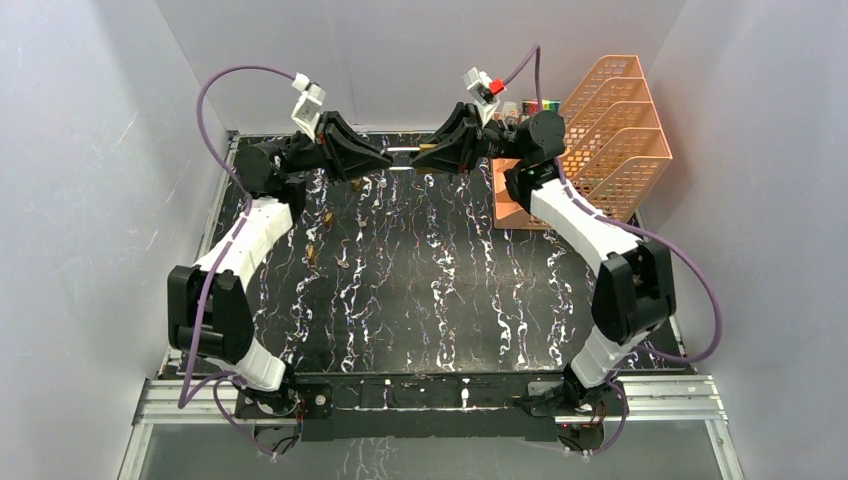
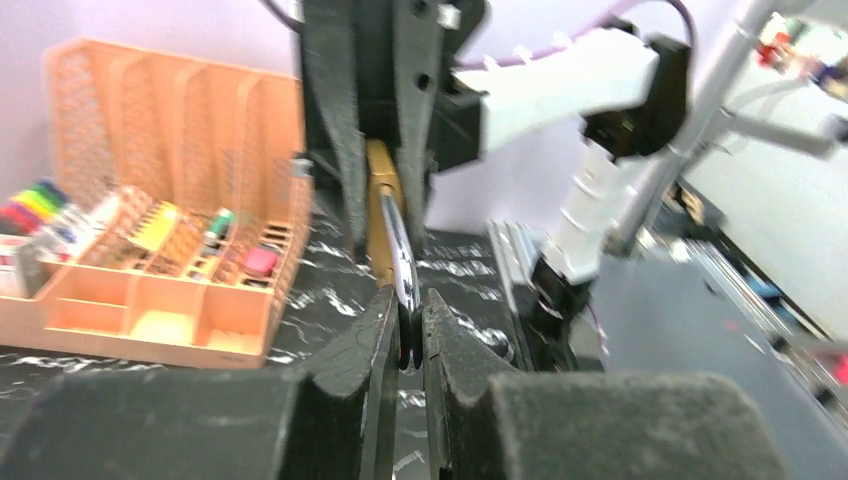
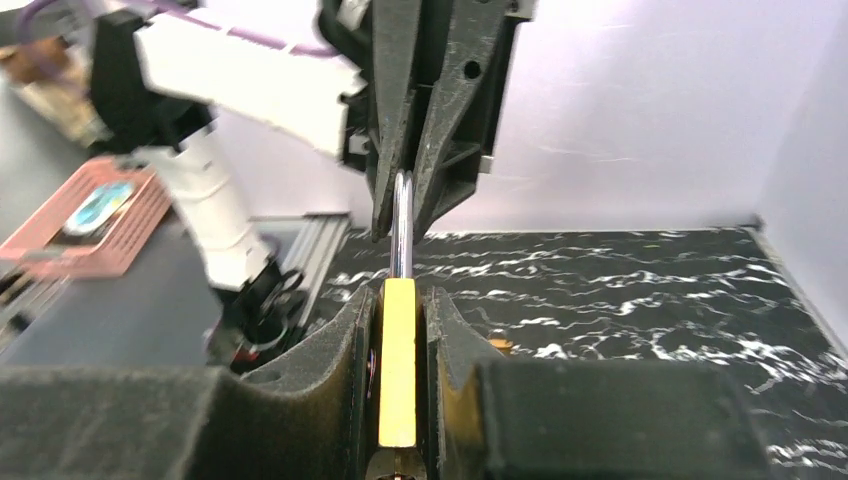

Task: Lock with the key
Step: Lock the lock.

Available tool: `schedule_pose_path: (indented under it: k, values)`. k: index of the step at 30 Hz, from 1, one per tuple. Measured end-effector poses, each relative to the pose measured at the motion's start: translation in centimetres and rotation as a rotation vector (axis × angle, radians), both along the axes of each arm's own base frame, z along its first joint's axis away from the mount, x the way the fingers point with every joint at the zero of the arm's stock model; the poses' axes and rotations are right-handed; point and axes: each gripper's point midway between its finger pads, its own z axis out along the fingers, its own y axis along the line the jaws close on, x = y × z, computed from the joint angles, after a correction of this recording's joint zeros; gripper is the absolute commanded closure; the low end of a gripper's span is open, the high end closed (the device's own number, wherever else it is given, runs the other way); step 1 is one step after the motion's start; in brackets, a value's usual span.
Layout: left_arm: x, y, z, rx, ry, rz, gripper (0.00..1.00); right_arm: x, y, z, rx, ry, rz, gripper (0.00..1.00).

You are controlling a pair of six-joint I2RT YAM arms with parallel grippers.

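Note:
A brass padlock is held up in the air at the far side of the table, with my right gripper shut on its yellow body. Its silver shackle sticks out towards my left gripper, which is shut on the shackle's end. In the top view the two grippers face each other tip to tip, left gripper and right gripper, with the thin bar between them. I cannot make out the key in any view.
An orange mesh desk organiser with pens and small items stands at the back right, close behind the right arm. Several small brown pieces lie on the black marbled mat at the left. Grey walls close in the table.

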Motion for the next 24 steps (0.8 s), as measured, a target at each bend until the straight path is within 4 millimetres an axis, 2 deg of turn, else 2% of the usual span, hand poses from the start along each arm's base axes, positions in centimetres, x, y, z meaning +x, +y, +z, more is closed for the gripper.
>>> schedule_pose_path:
  k: [5, 10, 14, 18, 24]
  values:
    - [2.2, 0.4, 1.8, -0.104, -0.004, 0.176, 1.0, 0.8, 0.3, 0.9, 0.053, 0.011, -0.191, 1.0]
    - [3.5, 0.3, 1.9, -0.129, 0.002, 0.246, 1.0, 1.2, 0.1, 0.5, 0.08, 0.027, -0.294, 0.88]
    - [4.2, 0.2, 1.1, -0.115, 0.024, 0.267, 1.0, 1.7, 0.1, -0.5, 0.08, 0.053, -0.326, 0.72]
    - [4.8, 0.1, 0.5, -0.094, 0.029, 0.293, 1.0, 1.8, 0.1, -1.1, 0.072, 0.063, -0.338, 0.62]
    - [6.0, 0.0, -0.7, -0.007, 0.042, 0.367, 1.0, 1.0, 0.2, -3.1, 0.028, 0.077, -0.33, 0.34]
